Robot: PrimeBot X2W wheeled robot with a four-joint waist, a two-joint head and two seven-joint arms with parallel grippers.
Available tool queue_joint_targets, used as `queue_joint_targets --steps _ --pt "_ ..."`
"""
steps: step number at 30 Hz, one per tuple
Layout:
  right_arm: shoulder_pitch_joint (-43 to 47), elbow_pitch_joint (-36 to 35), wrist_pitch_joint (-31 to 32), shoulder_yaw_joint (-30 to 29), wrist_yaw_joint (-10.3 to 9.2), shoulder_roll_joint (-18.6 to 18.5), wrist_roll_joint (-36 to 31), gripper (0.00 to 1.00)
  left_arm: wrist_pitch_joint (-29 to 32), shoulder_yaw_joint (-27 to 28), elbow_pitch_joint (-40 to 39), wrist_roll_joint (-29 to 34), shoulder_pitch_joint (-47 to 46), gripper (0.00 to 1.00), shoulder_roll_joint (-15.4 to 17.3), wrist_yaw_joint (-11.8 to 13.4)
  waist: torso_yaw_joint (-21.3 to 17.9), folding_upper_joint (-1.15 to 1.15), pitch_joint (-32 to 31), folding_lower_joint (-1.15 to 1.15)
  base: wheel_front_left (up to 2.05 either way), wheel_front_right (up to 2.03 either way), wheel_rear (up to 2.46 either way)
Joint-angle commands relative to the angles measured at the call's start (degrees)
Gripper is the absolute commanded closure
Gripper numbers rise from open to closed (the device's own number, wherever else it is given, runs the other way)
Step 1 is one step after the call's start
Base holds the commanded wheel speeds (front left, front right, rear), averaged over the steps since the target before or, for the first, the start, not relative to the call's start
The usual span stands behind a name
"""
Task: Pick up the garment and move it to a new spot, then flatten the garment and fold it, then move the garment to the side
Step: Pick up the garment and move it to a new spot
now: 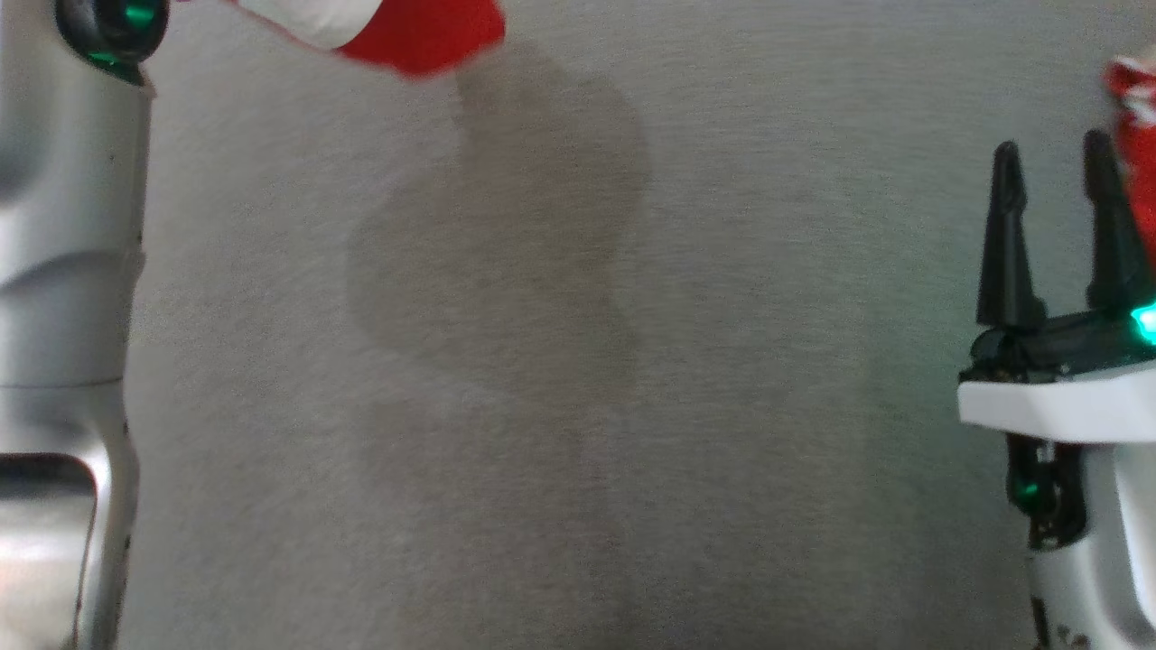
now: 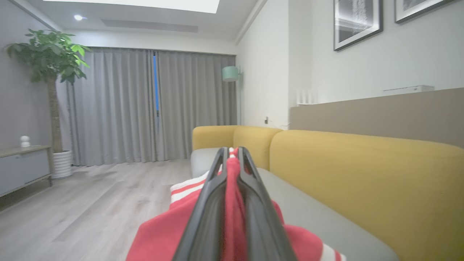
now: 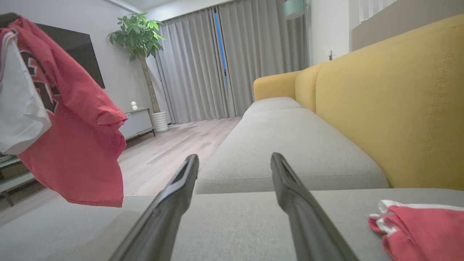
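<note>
The garment [image 3: 79, 145], a red jersey with a white panel and a dark print, hangs in the air at the left of the right wrist view, its hem just above the seat. In the left wrist view my left gripper [image 2: 232, 149] is shut on a fold of the garment [image 2: 163, 232], which spills below the fingers. A corner of the garment [image 1: 406, 32] shows at the top of the head view. My right gripper [image 1: 1052, 158] stands open at the right, low over the cushion, with nothing between its fingers [image 3: 181, 181].
The grey sofa seat [image 1: 542, 361] spreads under both arms. A smaller bunched red piece with white trim [image 3: 424, 224] lies just right of my right gripper. The yellow backrest [image 3: 391, 101] rises on the right. My pale left forearm [image 1: 63, 271] runs along the left edge.
</note>
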Motion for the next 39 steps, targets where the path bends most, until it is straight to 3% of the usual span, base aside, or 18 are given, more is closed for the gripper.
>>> queue_joint_targets --steps 1,7,14,20,26,28,29,30,35,39 --pt "0.9 -2.0 -0.5 1.1 -0.04 0.7 0.5 0.0 0.9 0.6 -3.1 -0.4 -3.5 1.0 2.3 -0.3 -6.9 0.0 -3.4 0.01 0.0 0.0 0.0" --pt "1.5 -2.2 -0.5 1.5 -0.04 2.7 0.4 0.0 5.1 -1.8 -6.9 -2.3 -0.7 1.0 -0.3 -0.1 -12.6 0.0 -3.5 0.01 0.0 0.0 0.0" --pt "0.8 -2.7 -0.5 2.0 -0.04 4.1 0.4 0.0 6.4 -9.1 -8.1 0.4 10.3 1.0 -1.9 0.2 -15.6 0.0 -0.6 0.01 0.0 0.0 0.0" --pt "-0.3 -2.2 -0.5 2.9 -0.04 4.5 0.1 0.0 0.8 -15.6 -2.7 1.7 22.9 1.0 -5.4 0.2 -16.1 0.0 3.1 0.01 0.0 0.0 0.0" --pt "0.1 -1.1 -0.5 1.9 -0.04 4.0 -0.2 0.0 -8.5 -19.8 1.4 1.1 31.0 1.0 -9.4 1.1 -13.4 0.0 3.6 0.01 0.0 0.0 0.0" --pt "0.3 -0.3 -0.5 1.8 -0.04 3.8 -0.3 0.0 -11.9 -20.8 1.8 1.8 32.0 0.18 -9.9 2.6 -12.0 0.0 2.6 0.01 0.0 0.0 0.0" --pt "0.3 -0.3 -0.5 1.8 -0.04 3.8 -0.3 0.0 -11.9 -20.8 1.8 1.8 32.0 0.18 -9.9 2.6 -12.0 0.0 2.6 0.01 0.0 0.0 0.0" --pt "0.5 0.1 -0.5 1.7 -0.04 3.8 -0.4 0.0 -13.1 -21.1 1.6 2.1 32.6 0.0 -10.1 3.4 -11.1 0.0 1.9 0.01 0.0 0.0 0.0" --pt "2.9 2.0 -0.5 1.5 -0.04 4.1 -0.8 0.0 -15.2 -21.2 -0.7 3.8 36.9 0.0 -10.5 9.1 -6.5 0.0 -3.8 0.01 0.0 0.0 0.0" --pt "5.0 3.3 -0.5 1.6 -0.04 4.4 -1.8 0.0 -15.2 -17.5 -6.0 5.0 42.6 0.0 -10.5 13.4 -3.4 0.0 -8.7 0.01 0.0 0.0 0.0"
